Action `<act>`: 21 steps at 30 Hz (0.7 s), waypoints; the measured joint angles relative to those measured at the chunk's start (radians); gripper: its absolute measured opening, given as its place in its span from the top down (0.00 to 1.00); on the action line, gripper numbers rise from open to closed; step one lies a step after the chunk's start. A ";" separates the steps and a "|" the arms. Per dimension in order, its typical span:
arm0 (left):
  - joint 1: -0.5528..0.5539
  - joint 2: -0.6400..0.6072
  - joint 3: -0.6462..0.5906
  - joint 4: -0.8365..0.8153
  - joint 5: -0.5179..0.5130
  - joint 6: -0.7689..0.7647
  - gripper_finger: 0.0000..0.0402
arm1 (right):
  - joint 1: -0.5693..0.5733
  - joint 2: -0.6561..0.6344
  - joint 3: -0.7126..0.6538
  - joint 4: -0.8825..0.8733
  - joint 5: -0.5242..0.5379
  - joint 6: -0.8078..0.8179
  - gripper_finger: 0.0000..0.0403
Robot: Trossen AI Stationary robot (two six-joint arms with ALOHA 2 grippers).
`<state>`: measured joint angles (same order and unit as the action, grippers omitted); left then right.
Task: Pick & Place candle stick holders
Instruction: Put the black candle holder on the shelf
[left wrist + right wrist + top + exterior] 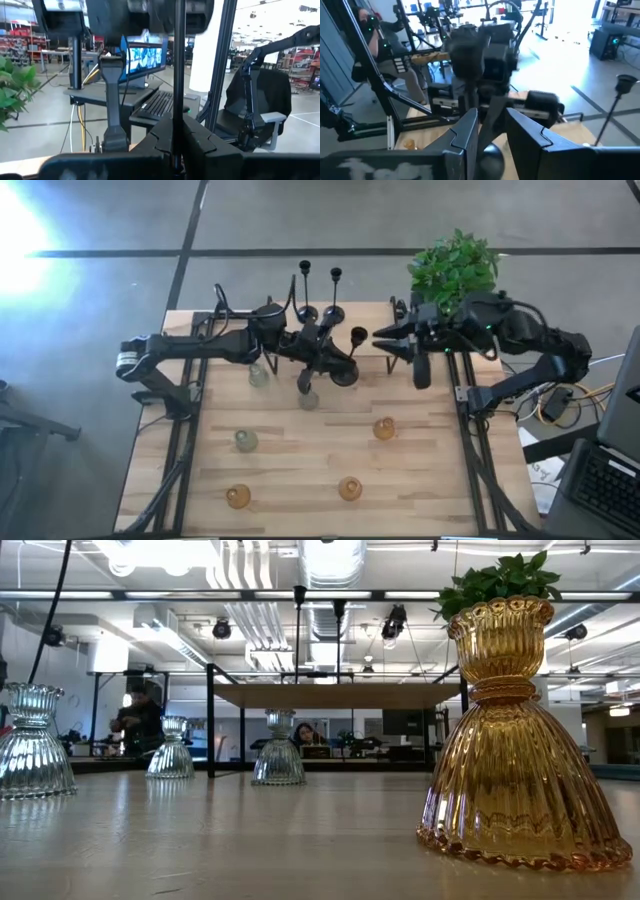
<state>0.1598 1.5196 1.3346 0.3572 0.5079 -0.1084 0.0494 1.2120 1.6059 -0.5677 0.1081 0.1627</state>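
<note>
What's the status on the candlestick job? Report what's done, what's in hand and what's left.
Possibly done: two black candlesticks stand upright at the table's far edge. In hand: the left end effector is shut on the third candlestick by its stem, with the right end effector close beside it. Left: six glass holders sit scattered across the table, none gripped. No drop-off spot shows.

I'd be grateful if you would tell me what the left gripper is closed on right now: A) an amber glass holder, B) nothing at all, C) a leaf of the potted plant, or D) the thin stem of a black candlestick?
D: in the left wrist view the left gripper is shut on the thin stem of a black candlestick, which runs straight up between its fingers.
</note>
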 joint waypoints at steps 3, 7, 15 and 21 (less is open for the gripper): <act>0.001 0.000 0.000 0.023 0.001 -0.010 0.96 | 0.001 -0.011 -0.060 0.074 -0.003 0.000 0.76; 0.002 0.000 0.000 0.062 0.008 -0.023 0.96 | 0.001 -0.010 -0.102 0.160 -0.011 -0.004 0.77; 0.004 0.000 0.000 0.057 0.009 -0.028 0.96 | 0.001 0.007 -0.128 0.251 -0.053 -0.008 0.80; 0.006 0.000 0.000 0.055 0.009 -0.032 0.96 | 0.001 0.032 -0.120 0.278 -0.064 -0.005 0.79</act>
<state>0.1661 1.5196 1.3350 0.4118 0.5167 -0.1402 0.0505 1.2435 1.4862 -0.2899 0.0438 0.1574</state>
